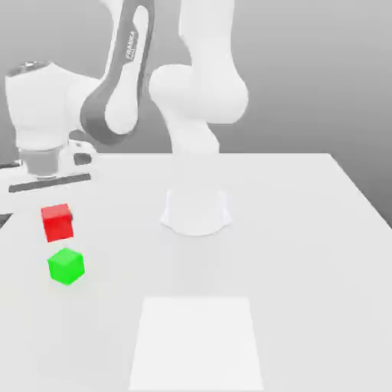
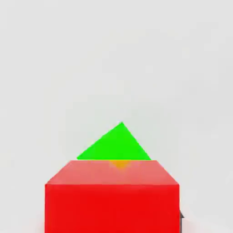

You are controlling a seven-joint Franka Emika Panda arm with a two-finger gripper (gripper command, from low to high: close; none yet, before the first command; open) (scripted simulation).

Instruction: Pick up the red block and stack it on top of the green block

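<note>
Exterior view has the red block (image 1: 57, 222) hanging in the air at the left of the frame, a bit above and behind the green block (image 1: 66, 266), which sits on the counter (image 1: 306, 230). Arm's hand is up in the upper left, and the gripper (image 1: 55, 200) looks clamped shut on the red block, tho the fingers are hard to make out there. Hand view puts red right up close w/ a corner of green poking out behind it, so they're not lined up yet imo.

What could go wrong: green looks turned diagonal vs red, so if red gets dropped w/o squaring up or centering it'll land on an edge/corner and slide off. Coming down too fast or off-centre could also shove green sideways. Letting go too high = bounce. Grip itself seems ok, but any slip mid-move would twist red
</note>
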